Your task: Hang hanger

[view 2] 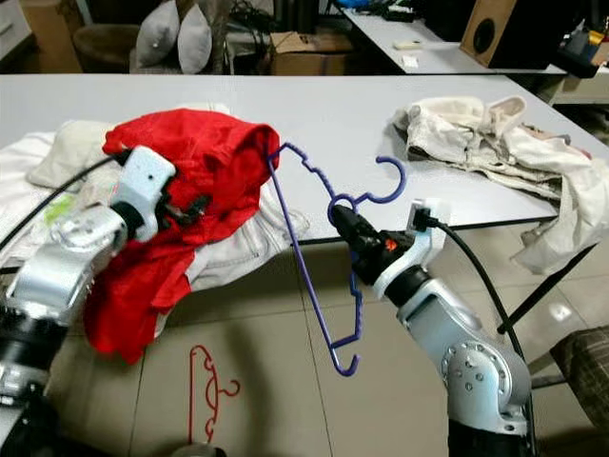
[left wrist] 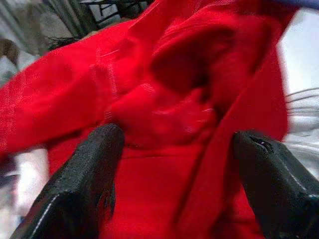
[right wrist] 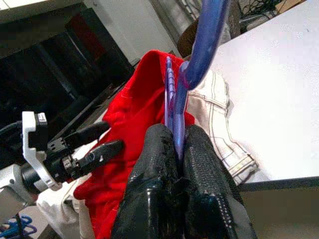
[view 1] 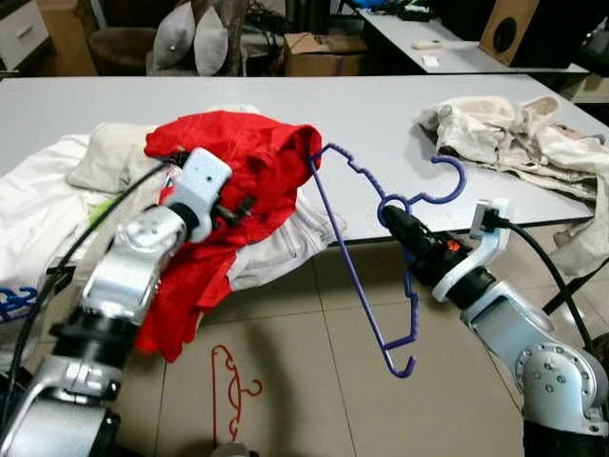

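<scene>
The blue hanger (view 1: 366,257) is pinched at its neck by the right gripper (view 1: 395,221), one arm tucked into the red garment (view 1: 238,157) at ten o'clock. The left gripper (view 1: 238,208), fingers spread, is set against the cloth. Threading is under way; the free arm must be fed in next.

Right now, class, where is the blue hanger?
The blue hanger hangs off the table's front edge, pinched by the right gripper, its upper end tucked into the red garment.
</scene>
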### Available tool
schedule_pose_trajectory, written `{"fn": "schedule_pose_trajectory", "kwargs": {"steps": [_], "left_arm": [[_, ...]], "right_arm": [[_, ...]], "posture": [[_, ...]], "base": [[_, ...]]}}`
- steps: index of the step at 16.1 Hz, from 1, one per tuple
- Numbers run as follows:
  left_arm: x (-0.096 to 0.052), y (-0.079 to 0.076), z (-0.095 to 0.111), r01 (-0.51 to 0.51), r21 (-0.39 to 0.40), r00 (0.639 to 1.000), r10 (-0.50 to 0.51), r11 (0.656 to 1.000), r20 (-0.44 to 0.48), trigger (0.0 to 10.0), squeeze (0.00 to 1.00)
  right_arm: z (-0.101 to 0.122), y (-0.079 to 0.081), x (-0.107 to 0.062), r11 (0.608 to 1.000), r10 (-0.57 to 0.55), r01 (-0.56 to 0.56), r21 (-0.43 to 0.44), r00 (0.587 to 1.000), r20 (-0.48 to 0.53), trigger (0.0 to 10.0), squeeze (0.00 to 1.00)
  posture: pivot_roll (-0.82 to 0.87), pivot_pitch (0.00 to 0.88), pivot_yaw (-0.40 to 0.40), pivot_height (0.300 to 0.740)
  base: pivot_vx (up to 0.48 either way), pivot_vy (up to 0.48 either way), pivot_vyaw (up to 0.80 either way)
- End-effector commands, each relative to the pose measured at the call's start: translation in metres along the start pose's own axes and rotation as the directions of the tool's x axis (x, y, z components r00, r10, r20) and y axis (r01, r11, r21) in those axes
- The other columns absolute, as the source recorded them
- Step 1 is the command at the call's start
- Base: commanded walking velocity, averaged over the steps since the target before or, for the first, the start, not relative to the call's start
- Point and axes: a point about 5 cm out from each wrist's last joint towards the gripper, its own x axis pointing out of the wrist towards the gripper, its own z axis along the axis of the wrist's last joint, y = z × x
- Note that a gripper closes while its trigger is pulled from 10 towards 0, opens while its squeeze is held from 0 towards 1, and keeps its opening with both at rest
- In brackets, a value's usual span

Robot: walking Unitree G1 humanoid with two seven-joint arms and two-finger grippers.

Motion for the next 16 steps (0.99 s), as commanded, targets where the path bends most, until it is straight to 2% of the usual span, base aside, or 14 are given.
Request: {"fn": "schedule_pose_trajectory", "kwargs": {"steps": [1,3,5,6,7,8,10,13,14,15,16], "left_arm": [[0.004,0.000,0.001,0.004,0.006,1.000,-0.004,1.000,0.014,10.0,0.00],[0.010,-0.010,0.004,0.064,0.033,0.997,-0.065,0.997,0.043,10.0,0.00],[0.012,-0.015,0.010,0.081,0.065,0.992,-0.087,0.995,0.091,10.0,0.00],[0.009,-0.010,0.021,0.054,0.035,0.983,-0.059,0.998,0.173,10.0,0.00],[0.006,-0.002,0.027,0.023,0.031,0.975,-0.029,0.999,0.220,10.0,0.00],[0.003,0.003,0.030,0.006,0.048,0.971,-0.017,0.999,0.237,10.0,0.00],[0.000,0.010,0.032,0.006,0.091,0.969,-0.028,0.996,0.245,10.0,0.00],[-0.006,0.002,0.040,0.112,0.102,0.948,-0.137,0.988,0.288,10.0,0.00],[-0.011,-0.009,0.042,0.233,0.091,0.922,-0.250,0.968,0.294,10.0,0.00],[-0.019,-0.025,0.044,0.389,0.101,0.870,-0.401,0.916,0.285,10.0,0.00],[-0.022,-0.031,0.045,0.438,0.105,0.848,-0.449,0.893,0.281,10.0,0.00]], "right_arm": [[0.005,-0.003,-0.004,1.000,-0.010,0.010,0.000,0.999,0.034,10.0,0.00],[-0.002,-0.007,-0.015,0.998,-0.044,0.044,-0.039,0.999,0.000,10.0,0.00],[-0.005,-0.010,-0.025,0.993,-0.078,0.076,-0.087,0.997,-0.020,10.0,0.00],[-0.010,-0.012,-0.037,0.981,-0.107,0.095,-0.166,0.992,-0.063,10.0,0.00],[-0.014,-0.015,-0.046,0.972,-0.131,0.110,-0.207,0.987,-0.089,10.0,0.00],[-0.016,-0.017,-0.052,0.968,-0.144,0.119,-0.219,0.984,-0.101,10.0,0.00],[-0.027,-0.020,-0.069,0.936,-0.156,0.077,-0.343,0.965,-0.209,10.0,0.00],[-0.040,-0.023,-0.084,0.866,-0.164,-0.036,-0.499,0.922,-0.350,10.0,0.00],[-0.039,-0.026,-0.083,0.871,-0.174,-0.010,-0.491,0.928,-0.328,10.0,0.00],[-0.035,-0.025,-0.079,0.886,-0.168,0.020,-0.463,0.945,-0.282,10.0,0.00],[-0.034,-0.025,-0.078,0.889,-0.163,0.023,-0.457,0.949,-0.270,10.0,0.00]], "posture": [[0.01,0.005,-0.031,0.740],[0.00,0.009,-0.023,0.740],[0.00,0.011,-0.014,0.740],[-0.02,0.012,0.003,0.740],[-0.02,0.013,0.010,0.740],[-0.02,0.012,0.011,0.740],[-0.02,0.011,0.013,0.740],[-0.02,0.013,0.013,0.740],[-0.02,0.013,0.013,0.740],[-0.02,0.013,0.013,0.740],[-0.02,0.013,0.013,0.740]], "base": [[0.000,0.000,0.00],[0.000,0.000,0.00],[0.000,0.000,0.00],[0.000,0.000,0.00],[0.000,0.000,0.00],[0.000,0.000,0.00],[0.000,0.000,0.00],[0.000,0.000,0.00],[0.000,0.000,0.00],[0.000,0.000,0.00],[0.000,0.000,0.00]]}}
